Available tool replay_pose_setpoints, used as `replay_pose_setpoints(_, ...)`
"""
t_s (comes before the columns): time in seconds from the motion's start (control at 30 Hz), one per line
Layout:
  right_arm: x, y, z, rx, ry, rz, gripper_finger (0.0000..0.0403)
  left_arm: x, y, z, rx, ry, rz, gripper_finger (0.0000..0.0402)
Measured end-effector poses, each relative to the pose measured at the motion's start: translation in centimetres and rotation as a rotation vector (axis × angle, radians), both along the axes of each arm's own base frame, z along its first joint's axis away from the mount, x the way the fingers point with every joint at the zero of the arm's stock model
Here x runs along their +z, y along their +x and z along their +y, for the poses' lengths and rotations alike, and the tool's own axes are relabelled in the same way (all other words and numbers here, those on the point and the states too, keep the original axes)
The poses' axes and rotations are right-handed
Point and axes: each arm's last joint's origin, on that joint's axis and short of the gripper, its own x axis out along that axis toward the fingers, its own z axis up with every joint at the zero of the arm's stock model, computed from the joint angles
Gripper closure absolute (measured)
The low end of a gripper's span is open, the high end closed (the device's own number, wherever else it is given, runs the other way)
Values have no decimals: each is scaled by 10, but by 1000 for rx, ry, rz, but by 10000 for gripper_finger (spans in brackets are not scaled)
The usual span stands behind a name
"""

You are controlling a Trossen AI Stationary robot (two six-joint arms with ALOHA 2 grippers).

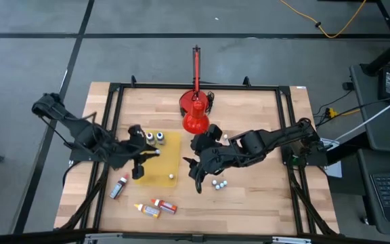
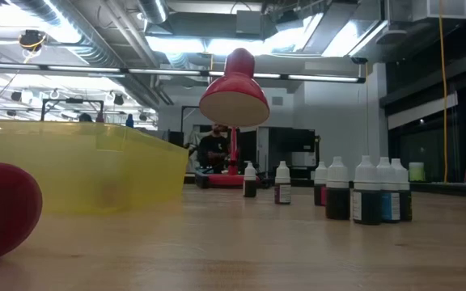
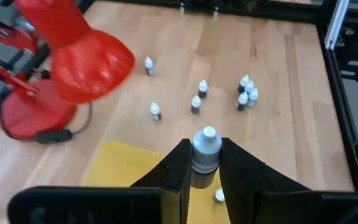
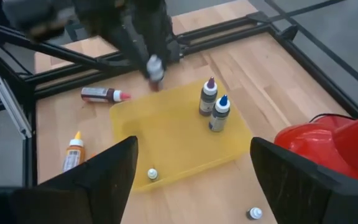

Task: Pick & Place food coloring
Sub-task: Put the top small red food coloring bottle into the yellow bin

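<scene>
The left gripper [image 3: 204, 171] is held closed, its arm extended inward from the left. The right gripper [image 4: 191, 171] is spread wide, its arm stretched inward.

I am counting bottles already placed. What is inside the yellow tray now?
Inside the yellow tray, two bottles stand upright, and one small bottle near its edge. The left gripper holds another bottle above it.

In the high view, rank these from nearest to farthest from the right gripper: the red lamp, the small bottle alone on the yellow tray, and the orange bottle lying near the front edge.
From the right gripper:
1. Small bottle on the yellow tray, just to the gripper's left.
2. Red lamp, behind it toward the table's back.
3. Orange bottle, front left, lying on the wood.
</scene>
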Motion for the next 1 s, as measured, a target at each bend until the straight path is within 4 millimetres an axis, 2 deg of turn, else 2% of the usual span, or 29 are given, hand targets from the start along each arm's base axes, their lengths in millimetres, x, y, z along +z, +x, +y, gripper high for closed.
replay_pose_setpoints(0.3, 0, -1, 3, -4, 17, -6, 92, -64, 0, -16, -48, -23, -13, 339)
replay_pose_setpoints(0.53, 0, -2, 5, 1, 17, -6, 92, -113, -2, -16, -67, -71, -44, 339)
replay_pose_setpoints(0.8, 0, -3, 7, 9, 15, -5, 92, -150, -7, -14, -80, -95, -86, 339)
replay_pose_setpoints(1.0, -1, -3, 7, 9, 9, 7, 92, -169, -2, -18, -82, -76, -71, 339)
